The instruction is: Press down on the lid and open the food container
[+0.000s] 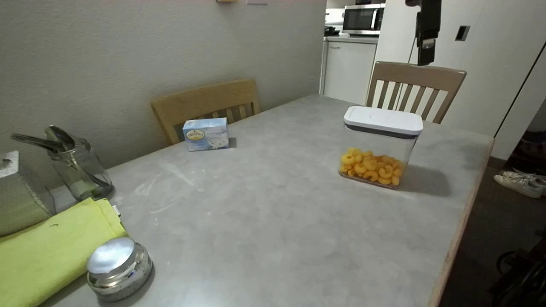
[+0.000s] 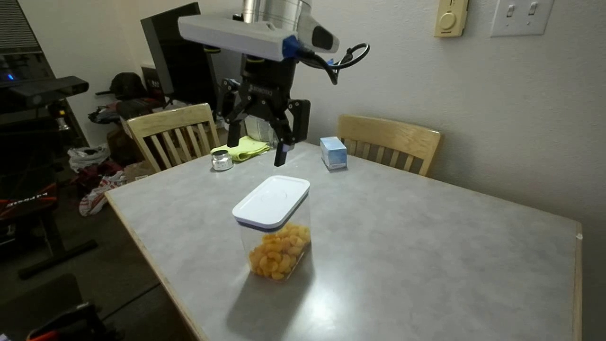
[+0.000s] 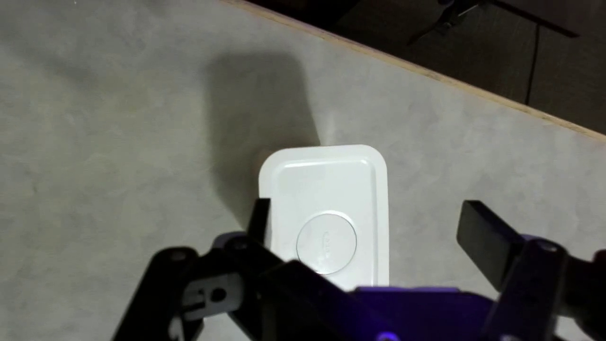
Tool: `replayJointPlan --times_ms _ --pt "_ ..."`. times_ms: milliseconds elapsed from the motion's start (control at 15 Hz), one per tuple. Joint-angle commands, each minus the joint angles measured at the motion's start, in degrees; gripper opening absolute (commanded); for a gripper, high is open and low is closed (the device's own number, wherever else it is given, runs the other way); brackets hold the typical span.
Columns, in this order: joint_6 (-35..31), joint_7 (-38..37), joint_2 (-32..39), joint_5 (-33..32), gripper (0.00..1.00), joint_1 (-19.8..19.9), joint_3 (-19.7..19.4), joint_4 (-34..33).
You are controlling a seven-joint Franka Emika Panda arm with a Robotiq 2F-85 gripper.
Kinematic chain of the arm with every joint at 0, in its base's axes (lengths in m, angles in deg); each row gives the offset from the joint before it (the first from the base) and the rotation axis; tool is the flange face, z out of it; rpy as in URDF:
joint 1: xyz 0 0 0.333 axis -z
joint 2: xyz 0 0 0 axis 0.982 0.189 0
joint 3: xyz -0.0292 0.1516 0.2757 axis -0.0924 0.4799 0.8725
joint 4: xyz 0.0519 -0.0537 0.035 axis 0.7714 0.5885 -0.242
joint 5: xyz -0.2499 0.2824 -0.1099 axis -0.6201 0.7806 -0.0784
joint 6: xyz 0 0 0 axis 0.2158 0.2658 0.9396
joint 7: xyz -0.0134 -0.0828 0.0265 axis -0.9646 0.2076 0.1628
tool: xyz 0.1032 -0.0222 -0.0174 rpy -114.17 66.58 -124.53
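Note:
The food container (image 1: 371,168) is a clear tub with orange-yellow snack pieces inside, standing upright on the table in both exterior views (image 2: 279,251). The white lid (image 1: 383,119) sits on it; it also shows in an exterior view (image 2: 272,201) and in the wrist view (image 3: 326,184). Its round button (image 3: 326,243) looks level with the lid. My gripper (image 2: 257,148) is open and empty, well above the lid and apart from it. In the wrist view my gripper (image 3: 371,229) has one finger over the lid's left edge and the other out to its right.
A blue-white tea box (image 1: 207,135), a shiny metal tin (image 1: 119,268), a yellow cloth (image 1: 59,247) and a glass jar with cutlery (image 1: 83,170) stand on the grey table (image 1: 264,238). The table's wooden edge (image 3: 426,71) runs near the container. Chairs (image 2: 388,142) stand around it.

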Motion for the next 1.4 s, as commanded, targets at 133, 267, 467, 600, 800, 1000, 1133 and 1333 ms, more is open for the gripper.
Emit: replayJointPlan --times_ms 133,267,467,600,800,1000,1133,1333 --pt "-10.8 0.9 -2.3 1.4 1.00 1.1 2.1 6.3" --pt "-14.7 1.6 -1.8 1.5 0.74 1.1 2.6 7.3" --pt "-18.3 2.9 -1.3 0.9 0.53 1.1 3.2 8.1" --pt "-19.1 3.3 -1.0 1.0 0.38 1.0 3.6 8.3" --pt "-16.4 3.4 -1.6 1.0 0.17 0.9 4.0 8.0" --pt "-16.8 7.8 -2.2 2.5 0.00 1.0 4.6 8.5" --pt "-18.4 11.8 -2.4 3.7 0.00 1.2 4.7 9.2" --pt "-21.5 14.6 -1.7 3.9 0.00 1.2 4.5 10.7"
